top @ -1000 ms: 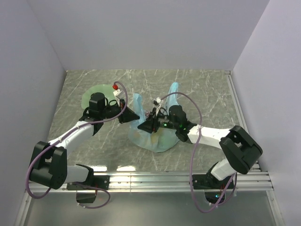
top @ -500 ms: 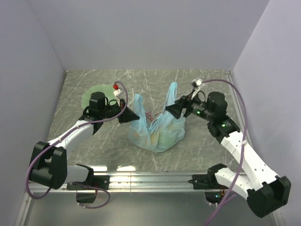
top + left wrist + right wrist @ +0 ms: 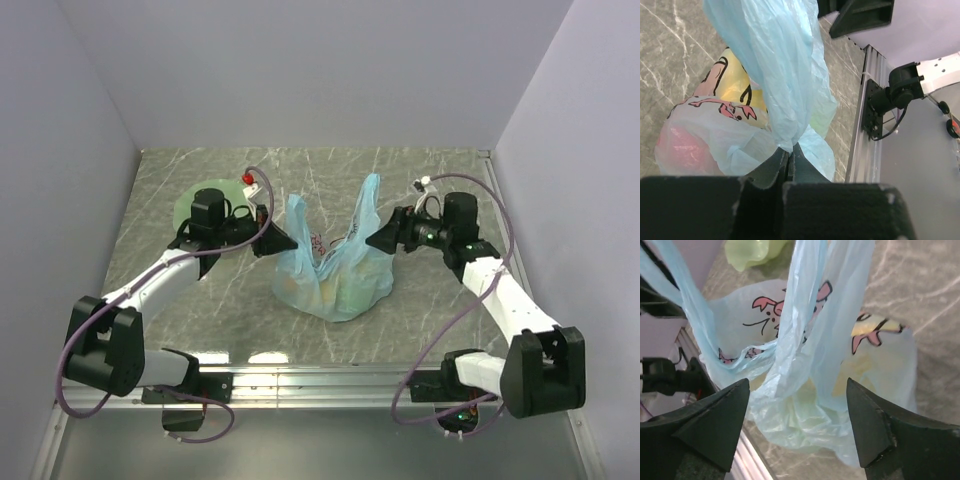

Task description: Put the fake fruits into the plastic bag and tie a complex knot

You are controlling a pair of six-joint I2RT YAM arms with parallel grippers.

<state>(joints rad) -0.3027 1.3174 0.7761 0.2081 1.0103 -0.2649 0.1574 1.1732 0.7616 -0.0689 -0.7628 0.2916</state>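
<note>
The light-blue plastic bag (image 3: pixel 335 285) sits mid-table, its two handle loops standing up. My left gripper (image 3: pixel 283 242) is shut on the left handle; in the left wrist view its fingertips (image 3: pixel 789 150) pinch the bunched blue film. Fake fruits lie inside the bag and show through the plastic as a yellow patch (image 3: pixel 735 87) and a pinkish-red one (image 3: pixel 677 145). My right gripper (image 3: pixel 375 240) is open just right of the right handle (image 3: pixel 367 205). In its wrist view the wide-apart fingers (image 3: pixel 796 390) frame the hanging handles (image 3: pixel 805 315) without touching them.
The pale green wavy dish (image 3: pixel 190 207) lies at the back left behind my left arm. An aluminium rail (image 3: pixel 400 375) runs along the near table edge. White walls close in the sides and back.
My right gripper has come up out of the bag's mouth, opened wide and swung right beside the right handle. The left gripper has kept its hold on the left handle.
</note>
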